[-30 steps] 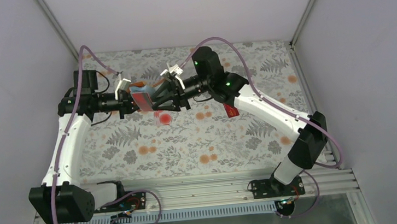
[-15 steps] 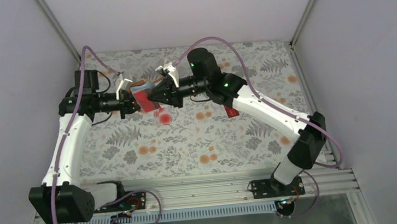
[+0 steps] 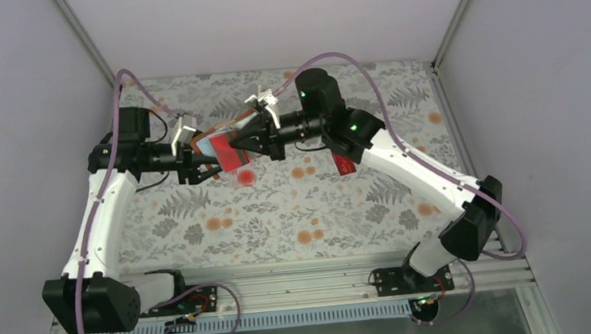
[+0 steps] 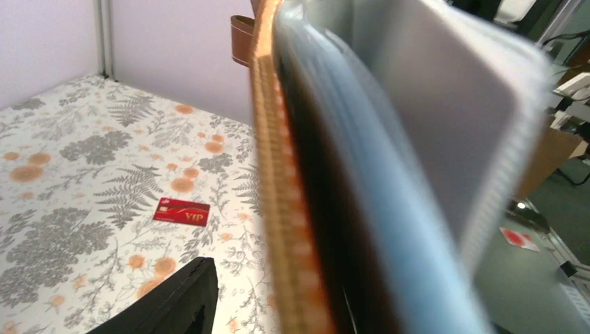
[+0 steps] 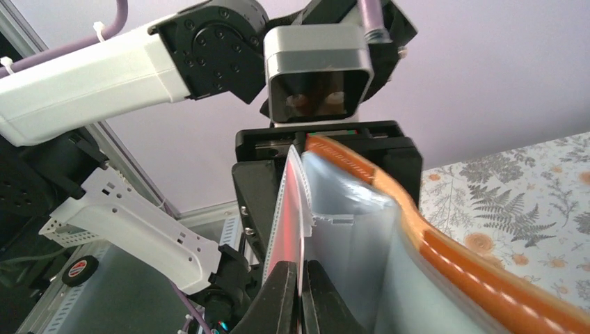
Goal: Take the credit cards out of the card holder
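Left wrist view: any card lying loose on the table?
Yes, a red card lies flat on the floral table, well apart from the card holder held up close.

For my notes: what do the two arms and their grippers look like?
Both the left arm and right arm have white links, black joints and a purple cable. Green lights glow on the right one. The left gripper and right gripper have black fingers and white brackets.
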